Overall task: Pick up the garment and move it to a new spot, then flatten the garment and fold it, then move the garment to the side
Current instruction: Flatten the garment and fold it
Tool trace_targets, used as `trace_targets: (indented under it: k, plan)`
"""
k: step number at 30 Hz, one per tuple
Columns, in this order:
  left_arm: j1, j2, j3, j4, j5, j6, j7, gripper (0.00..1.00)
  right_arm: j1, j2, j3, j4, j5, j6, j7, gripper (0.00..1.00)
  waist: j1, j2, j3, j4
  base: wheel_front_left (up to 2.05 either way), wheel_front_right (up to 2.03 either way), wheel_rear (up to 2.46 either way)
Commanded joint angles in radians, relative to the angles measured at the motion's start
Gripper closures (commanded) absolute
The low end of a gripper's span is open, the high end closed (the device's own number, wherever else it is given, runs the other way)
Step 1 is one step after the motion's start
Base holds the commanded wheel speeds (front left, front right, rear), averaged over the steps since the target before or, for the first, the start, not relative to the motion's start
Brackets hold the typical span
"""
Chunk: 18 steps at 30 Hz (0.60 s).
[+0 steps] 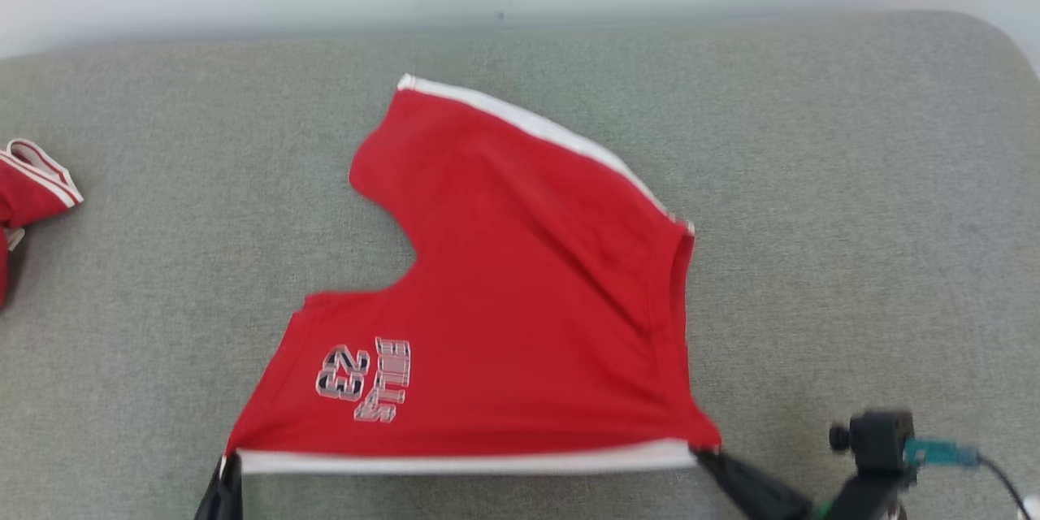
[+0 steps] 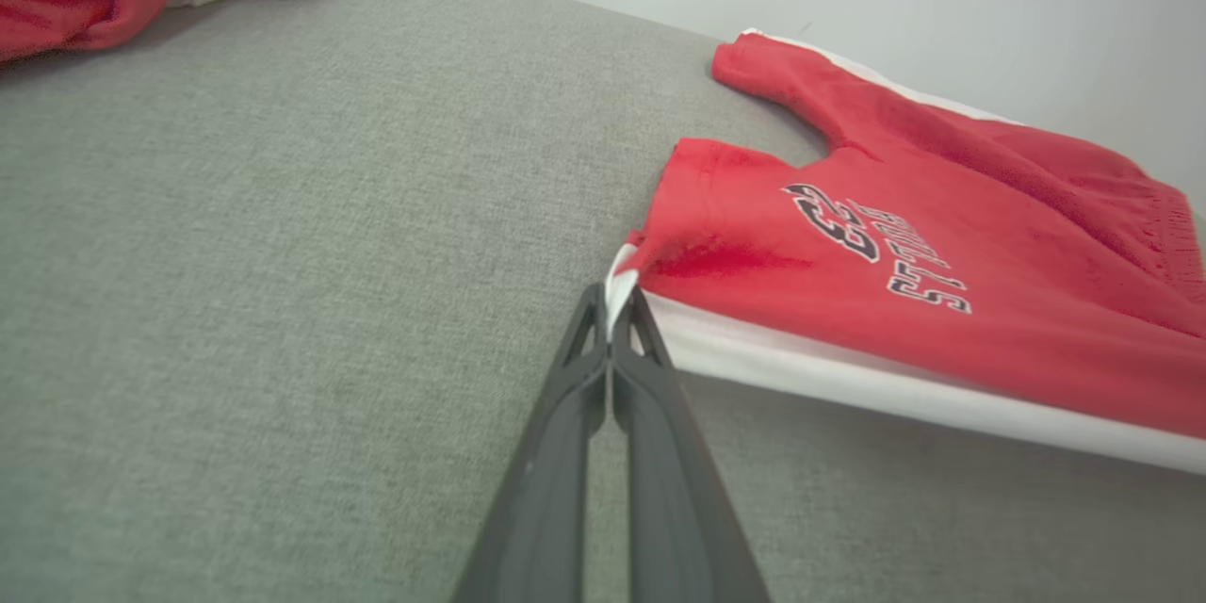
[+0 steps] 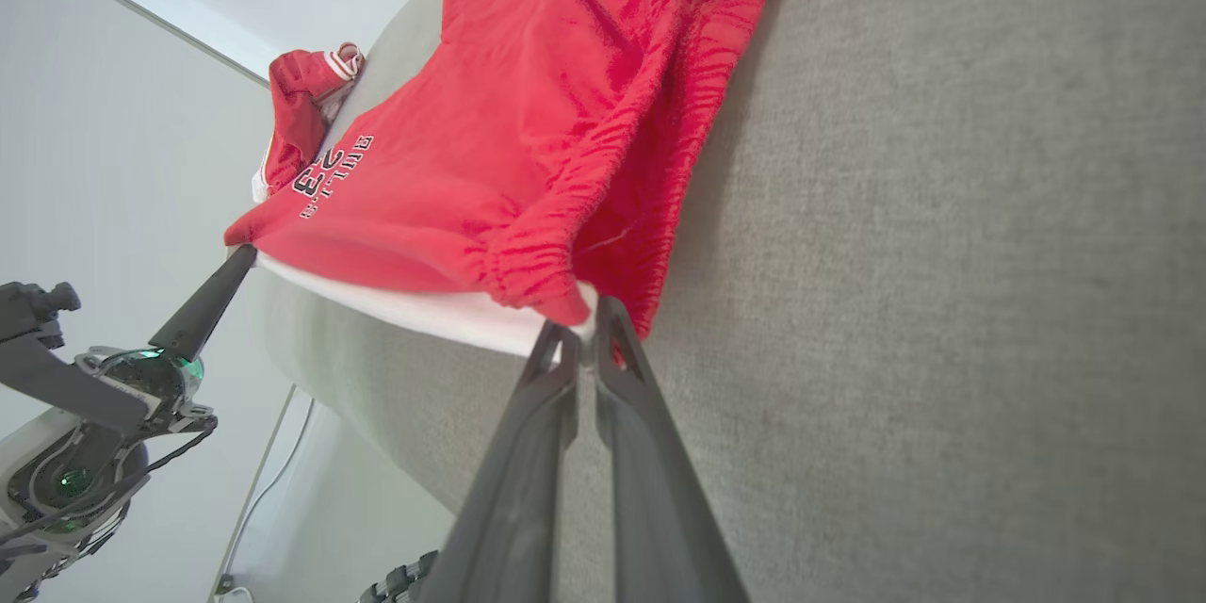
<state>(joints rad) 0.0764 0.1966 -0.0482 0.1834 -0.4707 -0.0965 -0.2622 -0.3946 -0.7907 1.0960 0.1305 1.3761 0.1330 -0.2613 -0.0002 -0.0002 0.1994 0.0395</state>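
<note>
Along the front edge of the grey cushion (image 1: pixel 853 179) I have the garment (image 1: pixel 520 276), red shorts, pulled taut by its white band (image 1: pixel 463 461). The rest trails toward the back edge, lying roughly mid-cushion and skewed, with one leg pointing at the back-left.

The left gripper (image 2: pixel 612 301) is pinched closed on the band's left corner. The right gripper (image 3: pixel 584 330) is pinched closed on the right corner, with bunched waistband cloth in it too. Both have only the very tip of the fabric.

Risks, my read:
- Either corner could slip out if I spread the arms further or lift fast, because the bites are shallow. The left one looks thinnest.
- An uneven pull would twist the shorts more, since they already sit at an angle with creases down the right side.
- The band looks raised off the cushion while the far leg drags, and that friction could fold the leg under.
- Moving the shorts toward the left edge could run them into the second red garment (image 1: pixel 32 187) bundled there.

Count: two red garments (one held, one bundled at the left edge), two grippers, one "23" print (image 1: pixel 361 378), one white band in the grip.
</note>
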Motion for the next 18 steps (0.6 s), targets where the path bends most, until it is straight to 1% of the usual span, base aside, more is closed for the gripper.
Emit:
trace_targets:
  k: [1, 5, 7, 11, 14, 18]
  plan:
    - [0.023, 0.005, 0.028, 0.014, 0.015, 0.005, -0.004, 1.00, 0.037, -0.018, 0.000, -0.001, -0.002, -0.004, -0.005, 1.00, 0.0002, 0.0002, -0.013, -0.007, 0.00, 0.00, 0.00]
    - [0.041, -0.011, 0.058, 0.030, 0.045, -0.009, -0.004, 1.00, 0.106, -0.016, -0.015, -0.032, -0.005, -0.004, -0.005, 1.00, 0.0002, 0.0002, -0.014, -0.009, 0.00, 0.00, 0.00]
    - [0.028, -0.014, 0.069, 0.028, 0.059, -0.014, -0.004, 1.00, 0.129, 0.000, -0.034, -0.047, -0.005, -0.004, -0.005, 1.00, 0.0002, 0.0002, -0.012, -0.011, 0.00, 0.00, 0.00]
    - [-0.026, 0.007, 0.070, 0.005, 0.091, -0.023, -0.004, 1.00, 0.120, 0.021, -0.052, -0.071, -0.026, -0.004, -0.005, 1.00, 0.0002, 0.0002, -0.006, -0.026, 0.00, 0.00, 0.00]
    - [-0.096, 0.058, 0.045, -0.003, 0.121, -0.029, -0.004, 1.00, 0.083, 0.032, -0.066, -0.092, -0.030, -0.004, -0.005, 1.00, 0.0002, 0.0002, 0.003, -0.046, 0.00, 0.00, 0.00]
    - [-0.235, 0.152, -0.009, 0.001, 0.151, -0.030, 0.027, 1.00, 0.026, 0.058, -0.096, -0.115, -0.006, -0.004, -0.005, 1.00, 0.0002, 0.0002, 0.032, -0.079, 0.00, 0.00, 0.00]
